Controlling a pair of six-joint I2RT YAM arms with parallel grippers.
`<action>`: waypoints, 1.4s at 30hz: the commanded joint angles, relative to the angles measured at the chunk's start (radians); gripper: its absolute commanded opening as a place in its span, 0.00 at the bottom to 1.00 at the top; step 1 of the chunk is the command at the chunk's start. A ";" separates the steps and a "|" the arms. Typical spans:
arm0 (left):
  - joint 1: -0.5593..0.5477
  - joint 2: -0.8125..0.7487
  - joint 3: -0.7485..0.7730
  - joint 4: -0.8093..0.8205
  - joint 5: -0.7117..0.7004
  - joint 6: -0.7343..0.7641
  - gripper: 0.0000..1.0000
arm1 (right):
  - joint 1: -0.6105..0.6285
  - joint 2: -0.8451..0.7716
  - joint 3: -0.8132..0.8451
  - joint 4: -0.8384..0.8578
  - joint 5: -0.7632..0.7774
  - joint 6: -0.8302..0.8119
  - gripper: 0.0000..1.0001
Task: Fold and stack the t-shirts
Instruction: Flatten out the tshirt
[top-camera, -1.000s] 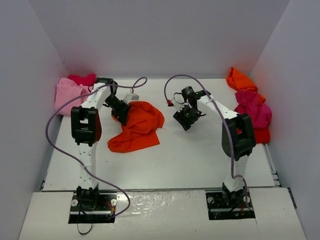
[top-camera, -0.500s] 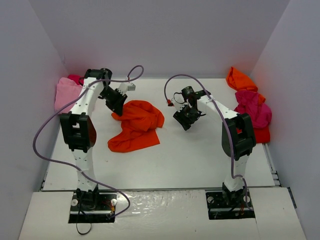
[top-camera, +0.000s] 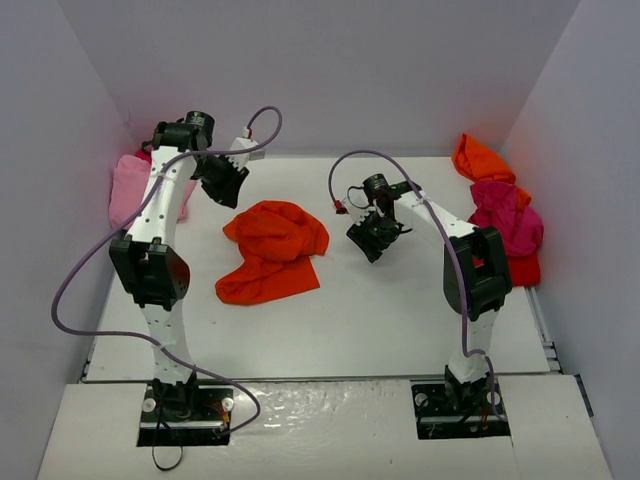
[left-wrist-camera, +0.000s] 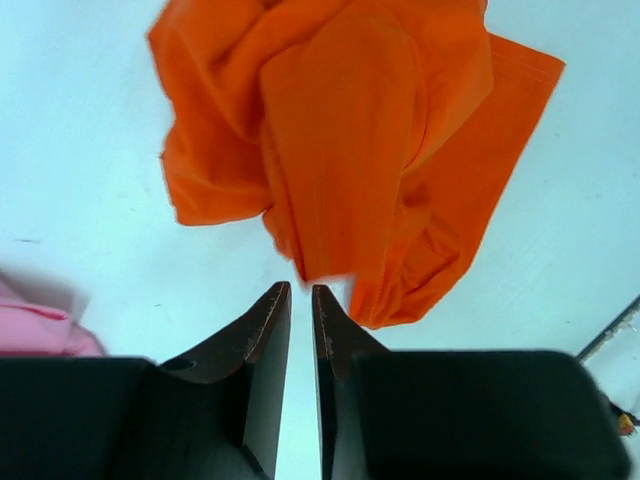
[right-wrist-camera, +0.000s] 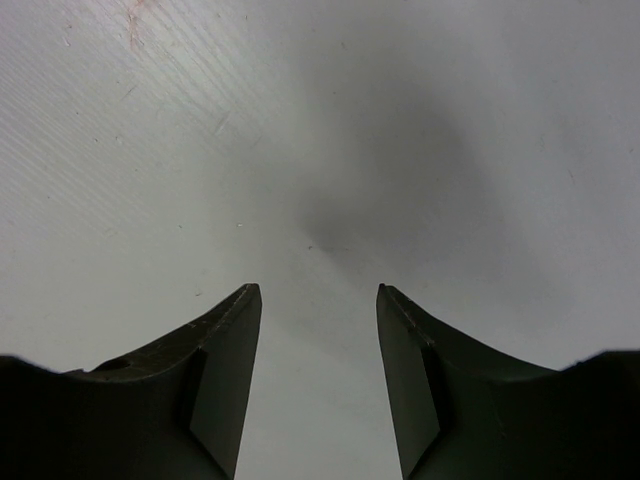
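Checking in from the remote desk. The white table (top-camera: 400, 320) takes up most of the top view. The left arm (top-camera: 150, 250) is reared up tall toward the back-left corner, and the right arm (top-camera: 468, 262) reaches in toward the middle.

The orange-red tee (top-camera: 272, 250) lies in a crumpled heap left of centre, and neither arm is touching it. There's a pile against the wall (top-camera: 590, 200) on the right. It has an orange tee (top-camera: 478, 158) at the back and a magenta tee (top-camera: 508, 225) in front of it, with a red tee (top-camera: 525, 270) poking out underneath. A pink tee (top-camera: 125, 190) is bunched in the back-left corner, partly hidden behind the left arm.

The left gripper (left-wrist-camera: 301, 292) hangs in the air just past the back edge of the orange-red tee. Its jaws are only a crack apart and I see nothing between them. The right gripper (right-wrist-camera: 318, 290) hovers over bare table to the right of that tee, jaws clearly parted and empty.
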 joint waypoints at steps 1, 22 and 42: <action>-0.017 -0.039 0.192 -0.143 -0.069 -0.022 0.13 | 0.007 -0.034 0.002 -0.006 -0.014 -0.001 0.47; 0.001 0.052 -0.039 -0.092 0.042 0.011 0.41 | 0.010 -0.017 -0.009 -0.003 -0.001 -0.014 0.47; 0.026 0.147 -0.092 -0.109 0.030 0.014 0.41 | 0.009 -0.016 -0.033 0.013 0.002 -0.011 0.47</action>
